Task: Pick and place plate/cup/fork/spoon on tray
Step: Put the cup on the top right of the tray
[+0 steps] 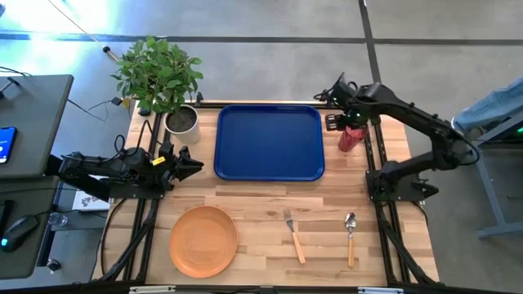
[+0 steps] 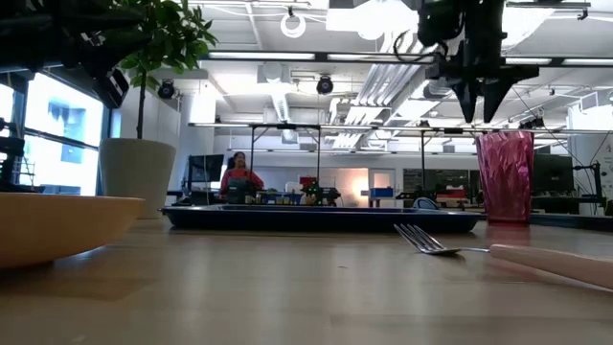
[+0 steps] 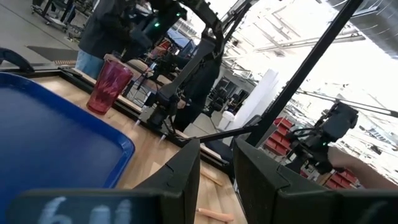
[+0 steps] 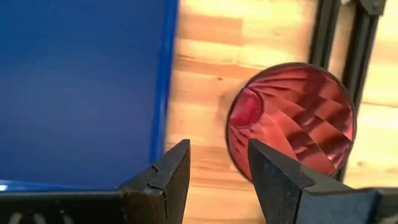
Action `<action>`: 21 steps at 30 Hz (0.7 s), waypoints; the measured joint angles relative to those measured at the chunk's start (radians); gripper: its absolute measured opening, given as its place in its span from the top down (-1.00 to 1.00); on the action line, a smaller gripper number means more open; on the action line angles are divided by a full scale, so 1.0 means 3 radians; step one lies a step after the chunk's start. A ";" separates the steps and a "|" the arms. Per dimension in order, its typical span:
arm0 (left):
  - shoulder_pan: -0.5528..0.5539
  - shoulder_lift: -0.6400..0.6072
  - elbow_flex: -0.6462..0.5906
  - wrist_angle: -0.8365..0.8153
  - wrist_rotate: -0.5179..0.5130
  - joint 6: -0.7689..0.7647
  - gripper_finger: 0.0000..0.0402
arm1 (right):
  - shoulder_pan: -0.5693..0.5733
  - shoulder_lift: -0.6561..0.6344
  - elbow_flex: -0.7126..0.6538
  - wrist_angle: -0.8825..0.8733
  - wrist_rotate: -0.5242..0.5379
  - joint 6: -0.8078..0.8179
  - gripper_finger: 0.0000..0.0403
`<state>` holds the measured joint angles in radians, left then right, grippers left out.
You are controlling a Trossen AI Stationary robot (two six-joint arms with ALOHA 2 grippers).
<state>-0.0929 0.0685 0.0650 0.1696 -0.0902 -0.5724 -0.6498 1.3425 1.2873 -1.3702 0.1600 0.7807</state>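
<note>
The right gripper [image 4: 214, 177], fingers apart and empty, hangs above the translucent dark-red plastic cup [image 4: 291, 118] standing upright on the wooden table [image 1: 261, 204] just beside the empty dark-blue rectangular tray [image 1: 270, 140]; the left gripper [image 1: 194, 166], fingers slightly apart, waits left of the tray.

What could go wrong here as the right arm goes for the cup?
1. The right claw hangs open above the cup, but off to one side of its mouth toward the tray. Lowering straight could bring a finger down on the rim and tip the cup.
2. The cup stands close to the dark frame rail at the table edge, so a nudge might push it against the rail or knock it over.
</note>
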 joint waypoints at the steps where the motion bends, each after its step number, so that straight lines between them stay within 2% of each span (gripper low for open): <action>1: -0.0001 0.0000 0.0000 0.0000 0.0000 -0.0002 0.56 | -0.0014 0.0049 0.0000 -0.0034 0.0001 -0.0001 0.25; 13: 0.0000 0.0000 0.0000 -0.0001 0.0001 -0.0006 0.56 | -0.0085 0.0496 0.0000 -0.0080 0.0051 -0.0189 0.27; 21: -0.0001 0.0000 0.0000 -0.0004 0.0001 -0.0001 0.56 | -0.0084 0.0587 0.0000 -0.0081 0.0103 -0.0251 0.54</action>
<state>-0.0933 0.0685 0.0650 0.1684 -0.0898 -0.5729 -0.6750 1.5187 1.2873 -1.3946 0.1910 0.7055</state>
